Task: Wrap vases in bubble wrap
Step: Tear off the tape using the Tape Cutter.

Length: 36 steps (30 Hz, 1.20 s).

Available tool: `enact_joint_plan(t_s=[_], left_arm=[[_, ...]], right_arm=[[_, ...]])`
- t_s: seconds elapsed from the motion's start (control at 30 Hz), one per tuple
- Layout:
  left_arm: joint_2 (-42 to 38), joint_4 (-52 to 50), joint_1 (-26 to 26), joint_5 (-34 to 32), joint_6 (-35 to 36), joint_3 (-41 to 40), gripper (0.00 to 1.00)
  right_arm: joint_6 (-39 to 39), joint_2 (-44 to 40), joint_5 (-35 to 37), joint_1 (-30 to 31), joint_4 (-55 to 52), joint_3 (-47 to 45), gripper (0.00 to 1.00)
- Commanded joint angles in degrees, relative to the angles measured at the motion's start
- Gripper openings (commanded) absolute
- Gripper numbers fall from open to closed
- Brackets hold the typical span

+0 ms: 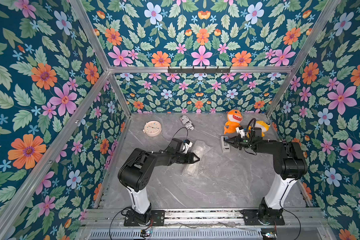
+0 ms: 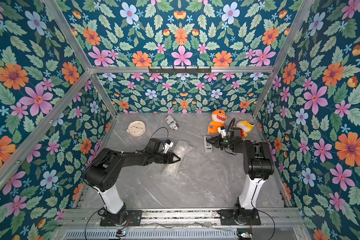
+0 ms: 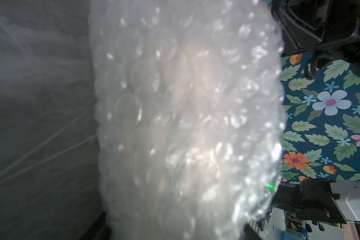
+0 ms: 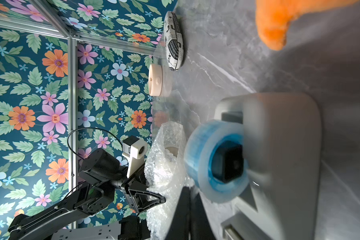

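Bubble wrap (image 1: 189, 170) lies as a rolled bundle in the middle of the bench (image 1: 216, 187) in both top views. The left gripper (image 1: 197, 160), jaws apart, has its tip against it. The right gripper (image 1: 227, 142), closed, is at the tape dispenser (image 1: 224, 148). The left wrist view shows blurred bubbles up close. In the right wrist view, the vase (image 4: 171, 150) rim shows inside the wrap's open end, near the blue tape roll (image 4: 197, 166).
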Motion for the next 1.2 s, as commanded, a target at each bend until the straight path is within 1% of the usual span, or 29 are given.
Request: enact_joint_plan(t_s=[0.0,0.33,0.47,0.67,0.77,0.87,1.17], left_arm=[[0.93,-2.97,-0.08,-1.68,-0.24,-0.31,0.16],[2.01,-1.83,-0.08,-1.04,-0.23,-0.61,0.15],[2.47,-1.52,-0.08,-0.76,-0.24,-0.53,0.15],[2.30,-1.57,-0.09,-0.66,-0.45,-0.60,0.15],[2.10,-1.66,-0.08,-0.76,-0.42,-0.61,0.15],[2.25,-1.74,-0.10,-0.76,-0.33,-0.38,0.15],[2.65,-1.83,-0.08,-0.40,-0.33,0.03,0.14]], right_arm=[[1.19,-1.01,-1.46,0.03,1.85,-0.27,0.00],[-1.98,-5.55,1.87,0.13,-3.29,-4.89,0.00],[-4.00,-4.92,2.85,0.22,-5.73,-5.15,0.00],[-4.93,-2.64,3.46,0.22,-6.57,-2.69,0.00],[-6.95,-1.72,4.10,0.22,-10.17,-0.12,0.00],[-7.40,-0.93,4.28,0.22,-11.56,1.33,0.00],[-8.48,2.26,5.07,0.22,-15.02,3.43,0.00]])
